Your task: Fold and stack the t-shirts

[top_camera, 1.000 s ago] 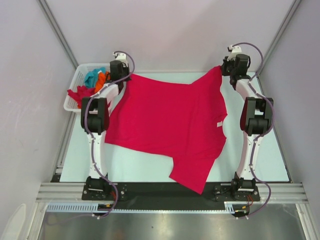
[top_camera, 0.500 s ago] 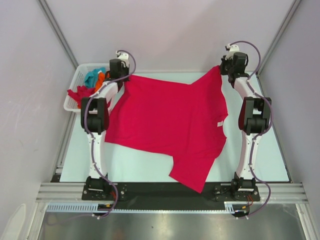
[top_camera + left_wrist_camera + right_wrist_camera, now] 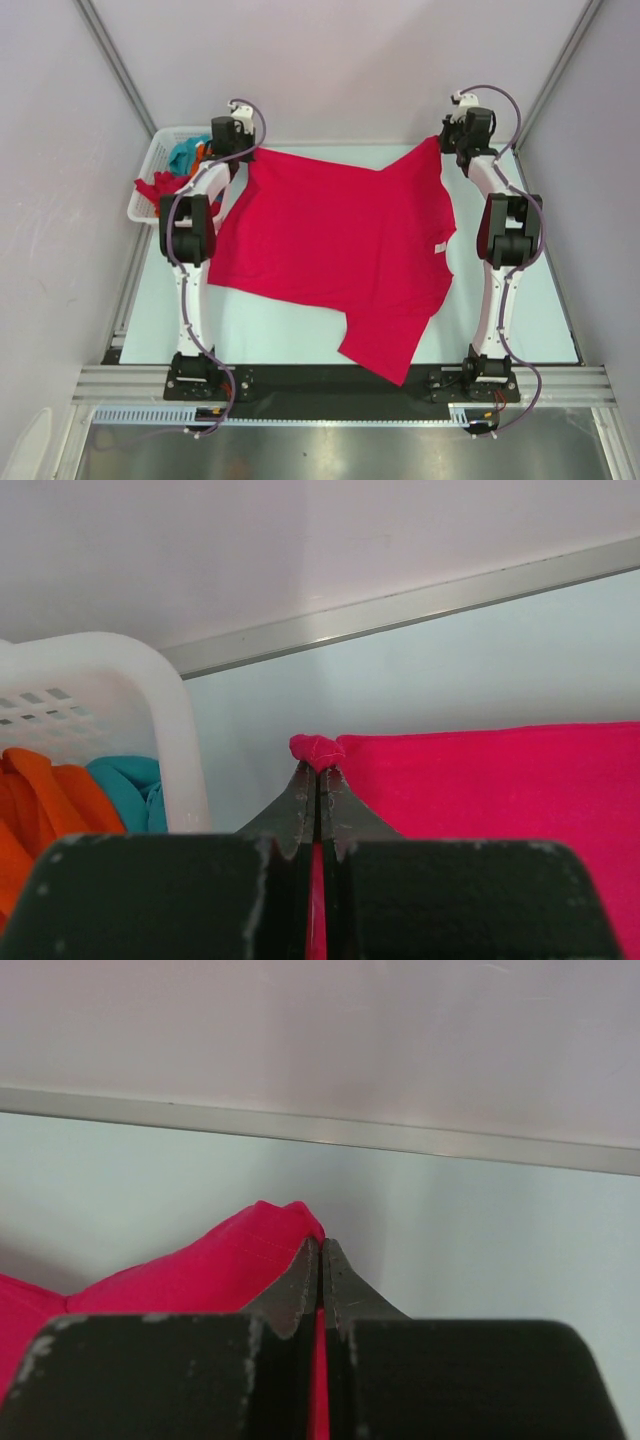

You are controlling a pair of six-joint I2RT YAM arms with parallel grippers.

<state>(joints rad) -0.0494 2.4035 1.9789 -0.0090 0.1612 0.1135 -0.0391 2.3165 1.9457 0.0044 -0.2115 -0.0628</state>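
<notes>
A crimson red t-shirt (image 3: 340, 250) lies spread over the table, its near part hanging over the front edge, a small white label at its right side. My left gripper (image 3: 246, 153) is shut on the shirt's far left corner (image 3: 318, 750). My right gripper (image 3: 443, 140) is shut on its far right corner (image 3: 285, 1222). Both corners are stretched toward the back of the table. More t-shirts, teal (image 3: 184, 153), orange (image 3: 45, 800) and red (image 3: 158, 187), are bunched in the basket at the far left.
A white plastic lattice basket (image 3: 146, 188) stands at the far left of the table, close to my left arm; its rim (image 3: 150, 670) shows in the left wrist view. A metal rail (image 3: 320, 1130) runs along the back wall just beyond both grippers.
Both grippers have moved no farther toward the back wall, and the shirt's far edge looks much as before. The left arm shifted a little to the left.
</notes>
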